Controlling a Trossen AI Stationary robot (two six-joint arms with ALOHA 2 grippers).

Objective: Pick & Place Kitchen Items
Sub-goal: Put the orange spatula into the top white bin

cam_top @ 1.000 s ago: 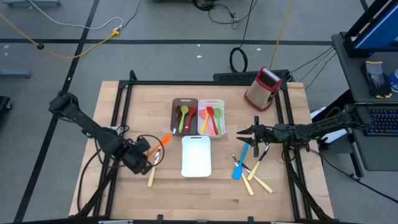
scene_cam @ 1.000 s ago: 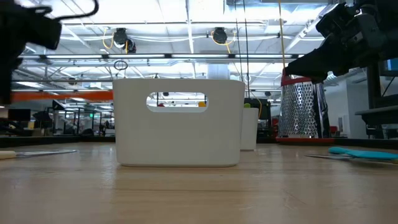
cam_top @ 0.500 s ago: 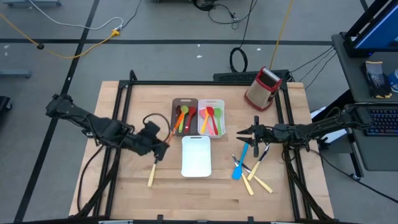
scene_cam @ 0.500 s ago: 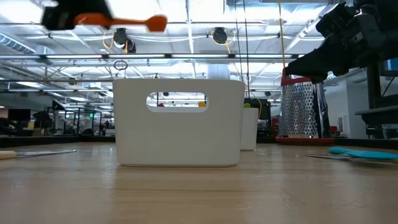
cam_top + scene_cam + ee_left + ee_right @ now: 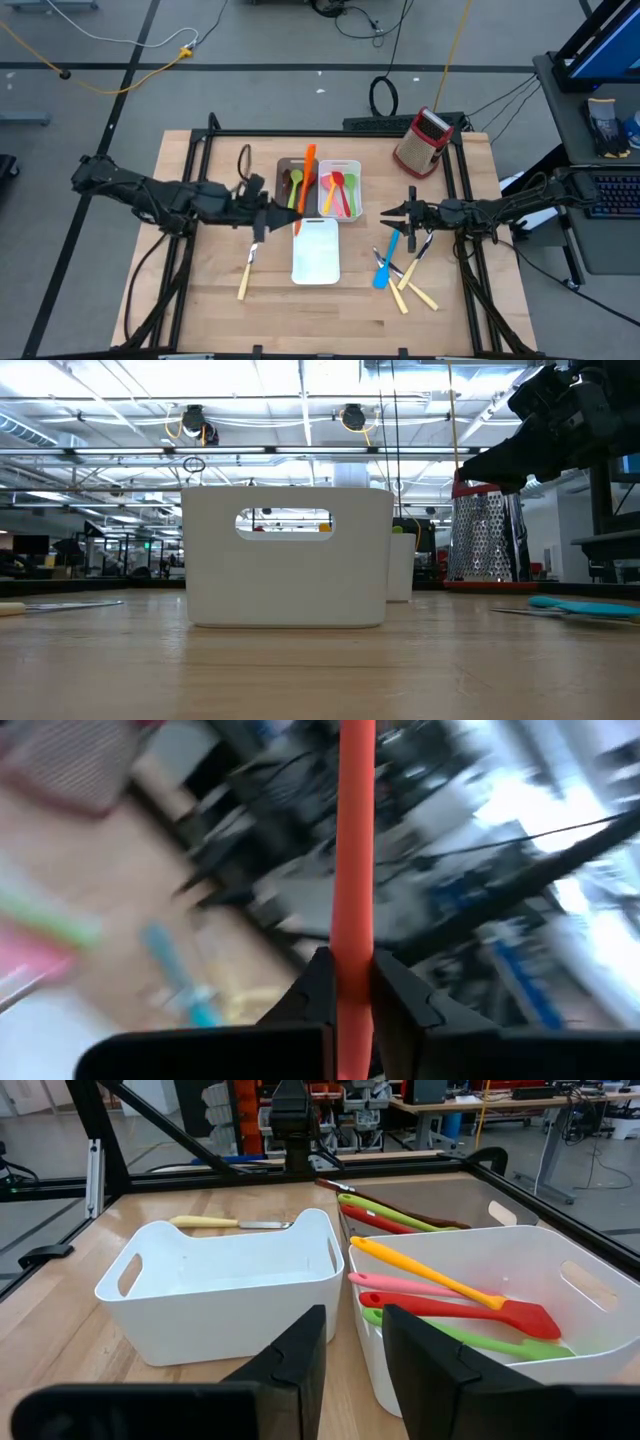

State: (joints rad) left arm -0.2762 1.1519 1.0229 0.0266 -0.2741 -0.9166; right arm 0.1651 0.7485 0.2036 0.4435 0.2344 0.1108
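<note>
My left gripper [image 5: 283,208] is shut on an orange utensil [image 5: 309,170], held above the dark-brown tray [image 5: 285,166]; neither shows in the low view. The left wrist view shows the orange shaft [image 5: 355,820] running away from my gripper [image 5: 355,1000]. My right gripper [image 5: 385,212] is open and empty, hovering right of the white tray of utensils [image 5: 352,165], which the right wrist view also shows [image 5: 480,1310]. A cream-handled knife [image 5: 246,273] lies on the table at front left. A blue spatula [image 5: 385,262] and cream-handled knives [image 5: 412,291] lie at front right. My left gripper pinches the orange utensil's shaft [image 5: 355,955] between its two fingers [image 5: 312,988]. The fingers come from the table's left and lie across the shaft. The utensil is lifted clear, and its long free part [image 5: 310,158] points toward the table's far edge over the dark-brown tray.
An empty white tray [image 5: 316,250] stands in front of the two filled trays and fills the middle of the low view [image 5: 290,555]. A red-and-metal box grater [image 5: 422,141] stands at the far right. Black frame bars run along the table's left, right and far sides.
My left gripper has carried the orange utensil up and toward the table's right and far side, from front left to the dark-brown tray. The utensil has turned from slanting to pointing at the far edge. It has risen out of the low view.
</note>
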